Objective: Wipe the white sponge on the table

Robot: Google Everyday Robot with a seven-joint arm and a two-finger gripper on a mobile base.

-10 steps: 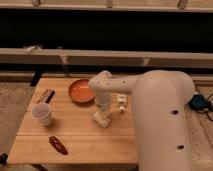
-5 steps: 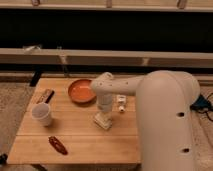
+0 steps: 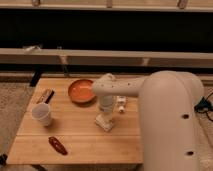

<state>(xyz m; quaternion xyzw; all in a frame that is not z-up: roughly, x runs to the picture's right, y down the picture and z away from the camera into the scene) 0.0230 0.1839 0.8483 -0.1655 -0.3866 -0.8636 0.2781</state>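
Note:
The white sponge [image 3: 104,121] lies on the light wooden table [image 3: 80,135], a little right of its middle. My gripper [image 3: 105,114] hangs from the big white arm and points straight down, right on top of the sponge. The sponge's lower part shows below the gripper; its top is hidden by it.
An orange bowl [image 3: 81,91] stands at the back middle. A white cup [image 3: 42,114] stands at the left. A dark bar [image 3: 45,96] lies at the back left, a red-brown packet [image 3: 57,145] at the front left. A small white-and-yellowish tube [image 3: 121,104] lies right of the gripper.
The gripper and the sponge under it have shifted slightly on the table; the other objects have not moved.

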